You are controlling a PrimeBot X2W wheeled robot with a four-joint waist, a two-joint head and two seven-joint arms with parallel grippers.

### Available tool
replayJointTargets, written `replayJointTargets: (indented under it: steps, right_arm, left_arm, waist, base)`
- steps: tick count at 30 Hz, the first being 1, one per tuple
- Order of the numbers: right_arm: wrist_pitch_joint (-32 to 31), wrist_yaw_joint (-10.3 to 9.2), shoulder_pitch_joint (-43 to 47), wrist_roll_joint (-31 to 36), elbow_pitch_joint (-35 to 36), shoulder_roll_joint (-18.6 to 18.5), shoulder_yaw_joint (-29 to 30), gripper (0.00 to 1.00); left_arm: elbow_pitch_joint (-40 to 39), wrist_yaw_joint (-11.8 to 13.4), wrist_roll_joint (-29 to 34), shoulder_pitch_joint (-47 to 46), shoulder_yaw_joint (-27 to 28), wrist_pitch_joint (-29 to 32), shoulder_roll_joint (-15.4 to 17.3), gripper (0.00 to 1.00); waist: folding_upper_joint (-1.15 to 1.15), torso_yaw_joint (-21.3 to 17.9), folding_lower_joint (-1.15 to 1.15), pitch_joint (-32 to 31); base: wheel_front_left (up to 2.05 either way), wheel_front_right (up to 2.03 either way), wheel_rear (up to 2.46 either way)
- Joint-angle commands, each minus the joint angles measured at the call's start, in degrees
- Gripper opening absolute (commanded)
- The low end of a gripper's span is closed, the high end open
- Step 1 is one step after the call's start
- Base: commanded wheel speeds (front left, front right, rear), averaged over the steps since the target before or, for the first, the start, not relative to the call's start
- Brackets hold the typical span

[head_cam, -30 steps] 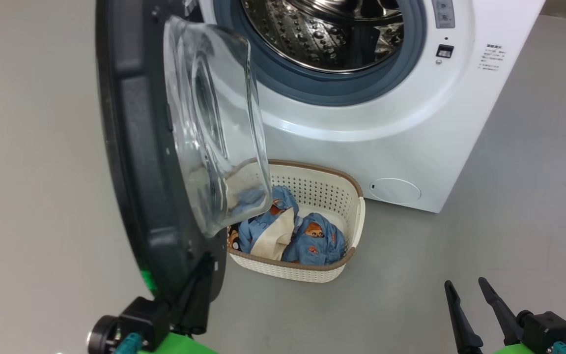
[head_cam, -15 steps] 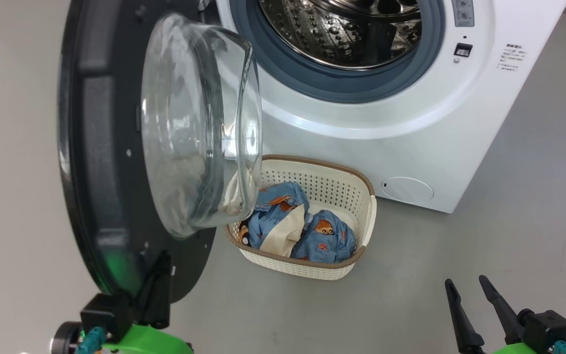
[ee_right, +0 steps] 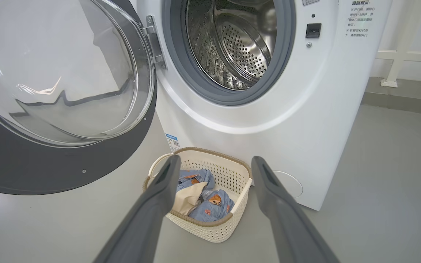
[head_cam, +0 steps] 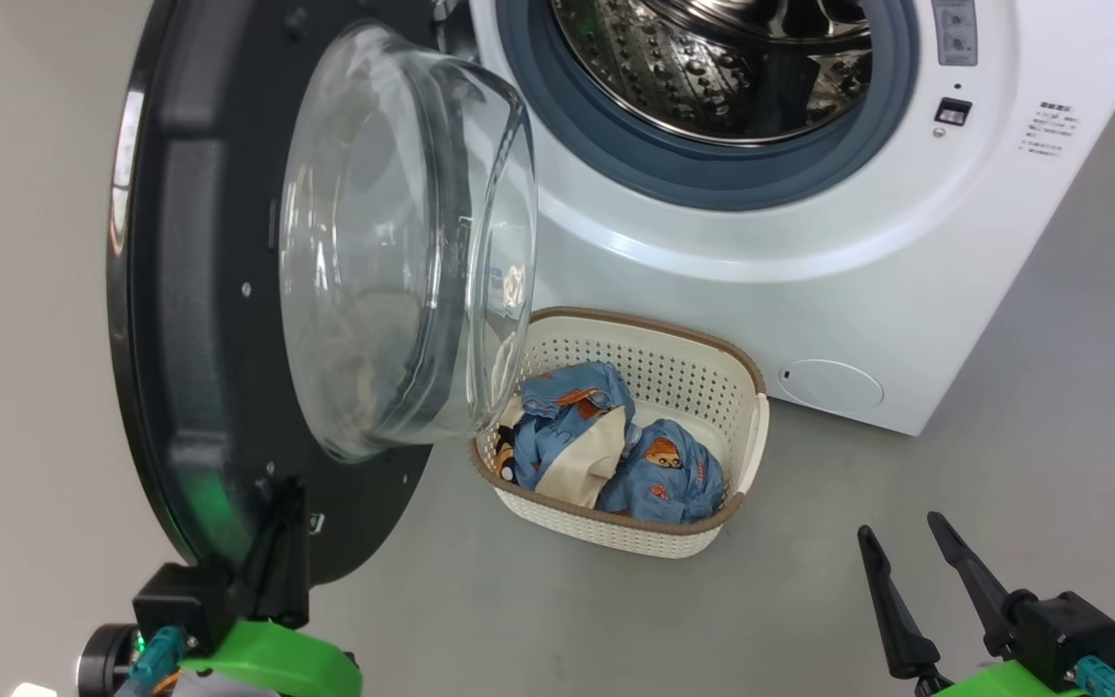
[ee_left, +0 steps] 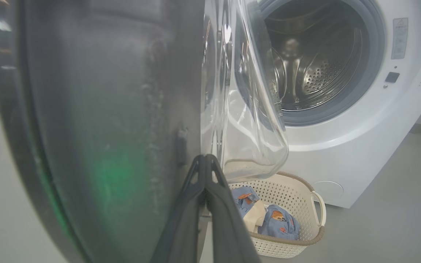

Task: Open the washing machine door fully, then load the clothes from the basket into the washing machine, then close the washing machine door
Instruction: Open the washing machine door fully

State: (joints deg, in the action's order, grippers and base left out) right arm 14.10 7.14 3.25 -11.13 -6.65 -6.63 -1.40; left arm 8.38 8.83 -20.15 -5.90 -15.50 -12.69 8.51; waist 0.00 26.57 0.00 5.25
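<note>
On the floor just before the washing machine (head_cam: 809, 281) stands the basket (head_cam: 746, 436), the clothes (head_cam: 659, 469) heaped inside. The washing machine door (head_cam: 190, 290) stands wide open on the robot's left. The left claw (head_cam: 288, 496), pressed together, touches the door's lower inner edge; the right claw (head_cam: 898, 528) hovers spread and empty.

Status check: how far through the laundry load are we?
Done: the washing machine door stands swung wide. In hand: the shut left gripper sits at its lower inner face. Left: the clothes lie in the basket, the drum is bare, the right gripper is open and empty; then closing the door.
</note>
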Motion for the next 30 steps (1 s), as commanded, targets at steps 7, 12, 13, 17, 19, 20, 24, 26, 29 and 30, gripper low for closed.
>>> replayJointTargets:
  steps: [7, 12, 13, 17, 19, 20, 24, 26, 29, 30]
  right_arm:
    - [-1.4, 0.35, -2.5, 0.7, 3.4, 0.1, -2.4, 1.00]
    - [-1.9, 0.35, -2.6, 0.8, 4.0, 0.1, -2.6, 1.00]
    - [-2.0, 0.35, -2.6, 0.8, 4.2, 0.1, -2.7, 1.00]
    - [-2.4, 0.35, -2.6, 0.9, 4.7, 0.1, -2.9, 1.00]
    - [-2.5, 0.35, -2.6, 0.8, 4.9, 0.0, -3.0, 1.00]
    - [-2.6, 0.35, -2.6, 0.8, 4.9, -0.1, -3.0, 1.00]
    - [-2.9, 0.35, -2.5, 0.7, 5.0, -0.2, -3.2, 1.00]
    - [-3.1, 0.35, -2.5, 0.7, 5.0, -0.3, -3.3, 1.00]
    - [-3.3, 0.35, -2.4, 0.5, 5.1, -0.5, -3.5, 1.00]
    - [-3.3, 0.35, -2.3, 0.5, 5.1, -0.6, -3.6, 1.00]
  left_arm:
    - [1.0, 0.7, -0.7, -3.5, 3.8, -1.5, 1.3, 0.00]
    - [2.5, 0.5, -0.7, -4.1, 4.4, -1.9, 1.2, 0.00]
    - [2.7, 0.3, -0.6, -4.2, 4.5, -2.0, 1.2, 0.00]
    - [3.9, 0.1, -0.6, -4.7, 5.0, -2.1, 1.1, 0.00]
    - [4.5, -0.1, -0.5, -5.0, 5.2, -2.2, 0.9, 0.00]
    - [4.8, -0.2, -0.5, -5.1, 5.3, -2.2, 0.8, 0.00]
    - [5.9, -0.6, -0.3, -5.9, 6.1, -2.3, 0.6, 0.00]
    - [6.5, -0.9, 0.0, -6.5, 6.7, -2.3, 0.7, 0.00]
    - [7.8, -1.4, 0.4, -7.6, 7.5, -2.3, 1.0, 0.00]
    - [8.3, -1.6, 0.4, -8.0, 7.9, -2.3, 1.1, 0.00]
  waist:
    - [0.00, 1.5, 0.00, -0.5]
    - [0.00, 2.2, 0.00, -0.7]
    - [0.00, 2.3, 0.00, -0.7]
    - [0.00, 2.6, 0.00, -0.8]
    - [0.00, 2.7, 0.00, -0.8]
    - [0.00, 2.8, 0.00, -0.8]
    - [0.00, 3.1, 0.00, -1.0]
    - [0.00, 3.1, 0.00, -1.1]
    - [0.00, 3.0, 0.00, -1.1]
    - [0.00, 3.0, 0.00, -1.1]
  base:
    - [0.00, 0.00, 0.00]
    - [0.00, 0.00, 0.00]
    - [0.00, 0.00, 0.00]
    - [0.00, 0.00, 0.00]
    - [0.00, 0.00, 0.00]
    - [0.00, 0.00, 0.00]
    - [0.00, 0.00, 0.00]
    - [0.00, 0.00, 0.00]
    - [0.00, 0.00, 0.00]
    - [0.00, 0.00, 0.00]
